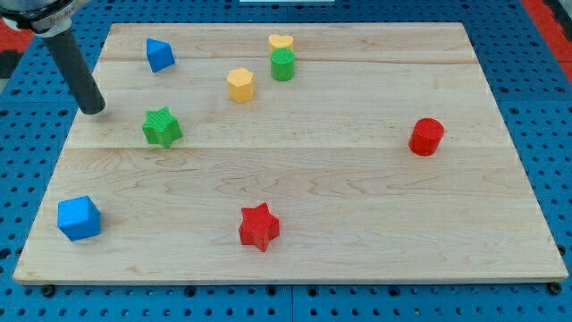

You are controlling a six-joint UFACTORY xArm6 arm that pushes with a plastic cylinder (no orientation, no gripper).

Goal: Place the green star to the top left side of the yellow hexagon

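My tip [92, 109], the end effector here, is only a dark rod with no jaws, so it holds nothing; it rests on the desk [357, 206] near the view's left edge, to the upper left of the green star [162, 126] and apart from it. The star lies left and a little below the yellow hexagon [240, 85]; it has no clear long axis (its points go in all directions). I count eight blocks: two green, with a green cylinder [282, 64] touching a yellow heart [281, 42]; two yellow; two red, a red star [259, 226] and a red cylinder [427, 136]; two blue, a blue cube [79, 218] and a blue block [160, 55] of unclear shape. The desk is pale wood on a blue perforated base [536, 98].
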